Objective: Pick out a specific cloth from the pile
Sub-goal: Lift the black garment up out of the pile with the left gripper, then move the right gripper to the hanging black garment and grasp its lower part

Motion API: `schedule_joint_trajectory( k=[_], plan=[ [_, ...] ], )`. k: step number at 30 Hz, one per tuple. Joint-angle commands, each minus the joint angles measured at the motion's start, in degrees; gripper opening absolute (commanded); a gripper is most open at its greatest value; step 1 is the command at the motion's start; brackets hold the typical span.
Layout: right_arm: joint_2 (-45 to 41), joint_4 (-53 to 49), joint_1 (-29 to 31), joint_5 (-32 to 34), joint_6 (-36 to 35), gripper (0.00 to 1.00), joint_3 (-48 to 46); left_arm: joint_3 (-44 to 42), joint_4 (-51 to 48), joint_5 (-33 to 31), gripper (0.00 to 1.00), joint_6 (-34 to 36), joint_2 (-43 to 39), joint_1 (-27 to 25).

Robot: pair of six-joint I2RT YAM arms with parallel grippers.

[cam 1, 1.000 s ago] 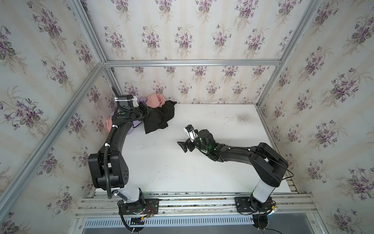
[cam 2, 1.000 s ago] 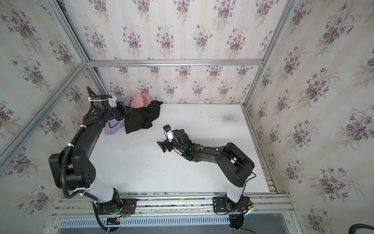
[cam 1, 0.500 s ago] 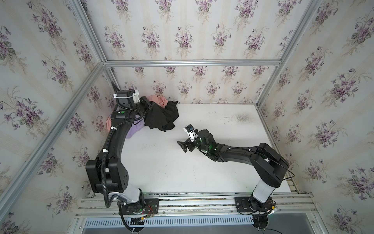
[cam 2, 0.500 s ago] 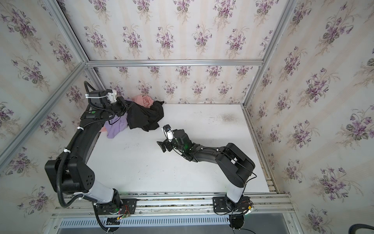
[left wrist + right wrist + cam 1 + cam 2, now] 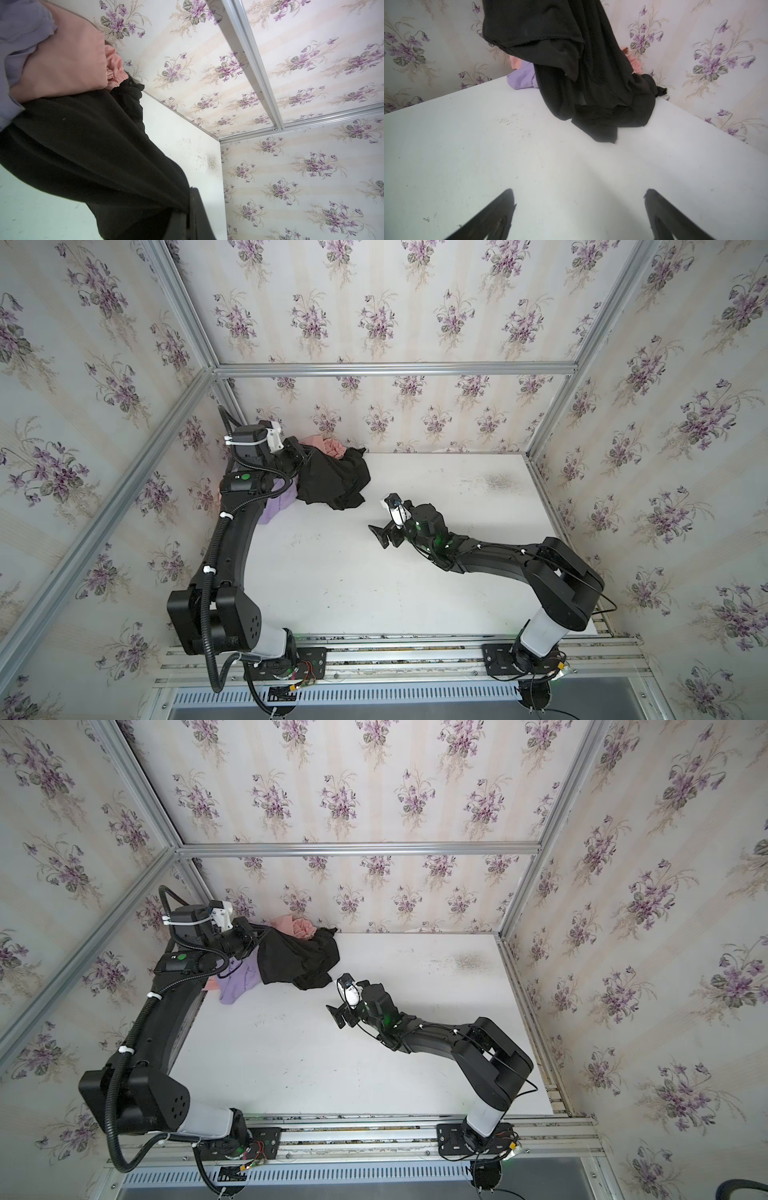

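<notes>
- The left gripper (image 5: 304, 456) sits high at the far-left corner of the table (image 5: 436, 593), clamped tight on an upper edge of the black cloth (image 5: 332, 481). In the left wrist view the fabric runs in taut folds straight into the closed jaws.
- Just under and behind that arm lies the pile (image 5: 257, 969), pushed into the corner where the side wall and the back wall (image 5: 415, 423) meet.
- The lilac garment (image 5: 239, 984) spreads on the table at the near-left side of the pile, partly under the arm, its edge tucked beneath the black fabric.
- The salmon-pink garment (image 5: 295, 925) is bunched against the back wall behind the black cloth. A second strip of pink shows by the side wall next to the lilac.
- The black cloth is half raised — its top hangs from the left gripper, while its lower end lies crumpled on the table just right of the lilac garment. One dark tip touches the back wall beside the pink folds.
- Right of the cloth is bare white tabletop with faint scuff marks.
- The right gripper (image 5: 384, 535) hovers low over the middle of the table, near the cloth's crumpled end but apart from it — jaws spread wide, nothing between them, aimed toward the hanging fabric in the right wrist view.
</notes>
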Motion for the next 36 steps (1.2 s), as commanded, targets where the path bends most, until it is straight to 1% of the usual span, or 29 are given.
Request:
schedule_joint_trajectory(
  k=[1, 4, 10, 16, 20, 26, 31, 36],
  plan=[
    [-1.72, 0.80, -0.84, 1.04, -3.14, 1.00, -0.11, 0.58, 1.85, 1.99, 0.00, -0.02, -0.95, 0.01],
    [-3.06, 0.31, -1.54, 0.19, -4.37, 1.00, -0.50, 1.33, 1.89, 3.30, 0.00, -0.11, -1.28, -0.01],
    [-4.65, -0.15, -2.27, -0.99, -6.90, 1.00, -1.26, 2.04, 1.85, 3.97, 0.00, -0.52, -3.04, -0.07],
    [-7.13, -2.52, -3.28, -2.66, -10.08, 1.00, -2.01, 2.76, 1.86, 7.06, 0.00, -1.63, -4.41, -0.06],
    [-8.87, -3.65, -4.00, -3.61, -11.88, 1.00, -2.60, 2.37, 1.85, 6.83, 0.00, -1.41, -6.40, -0.07],
    [-11.45, -3.93, -4.71, -5.26, -14.43, 1.00, -4.30, 2.35, 1.85, 8.14, 0.00, -1.33, -8.96, -0.09],
    [-12.78, -1.84, -4.70, -8.13, -17.04, 0.98, -6.16, 2.02, 1.85, 9.28, 0.00, -1.30, -11.11, -0.06],
    [-13.15, -0.05, -4.70, -13.29, -20.78, 0.96, -7.57, 1.29, 1.86, 11.93, 0.00, -0.53, -12.84, -0.09]
  ],
)
